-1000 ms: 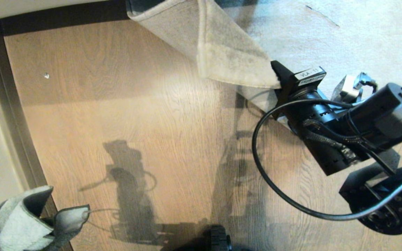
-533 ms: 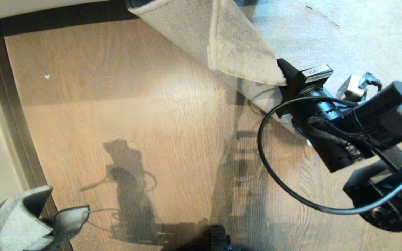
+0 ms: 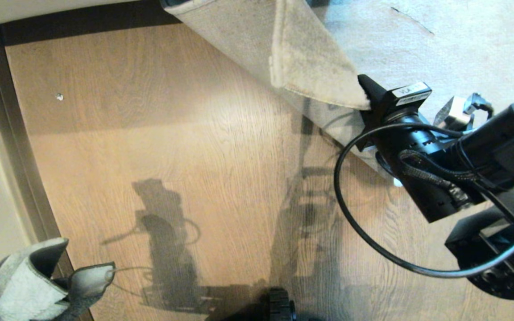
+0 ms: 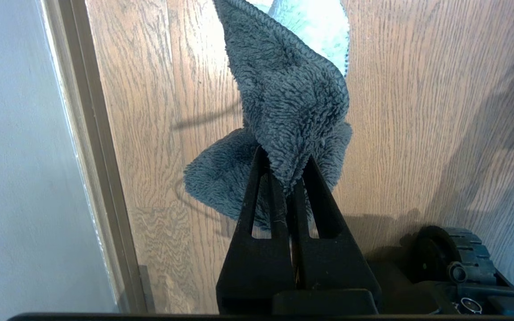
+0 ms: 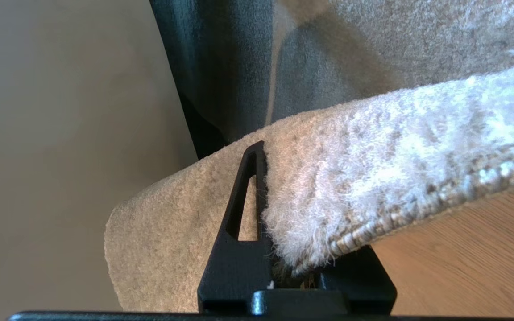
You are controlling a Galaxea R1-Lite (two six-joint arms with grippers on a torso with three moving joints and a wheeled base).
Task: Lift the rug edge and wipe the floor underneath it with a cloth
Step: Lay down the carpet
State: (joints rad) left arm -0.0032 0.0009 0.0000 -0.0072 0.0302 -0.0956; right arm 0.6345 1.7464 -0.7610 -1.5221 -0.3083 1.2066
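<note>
The pale grey rug edge (image 3: 315, 71) is folded up and back off the brown wood floor (image 3: 172, 147), its corner raised. My right gripper (image 3: 366, 93) is shut on the rug edge (image 5: 350, 191); one black finger (image 5: 250, 187) shows against the pile, the other is hidden under the rug. At the lower left my left gripper (image 4: 283, 165) is shut on the grey cloth (image 4: 283, 102), which hangs above the floor (image 4: 417, 111). The cloth (image 3: 25, 285) also shows folded at the head view's lower left corner.
A dark skirting strip (image 3: 16, 147) runs along the left wall and along the back (image 3: 83, 22). A small pale speck (image 3: 60, 96) lies on the planks. A black base wheel (image 3: 281, 305) sits at the bottom. The right arm's cable (image 3: 350, 223) loops over the floor.
My right gripper has pulled the rug edge a little further right and back, folding the flap over more and baring slightly more floor. The left arm and cloth have not moved.
</note>
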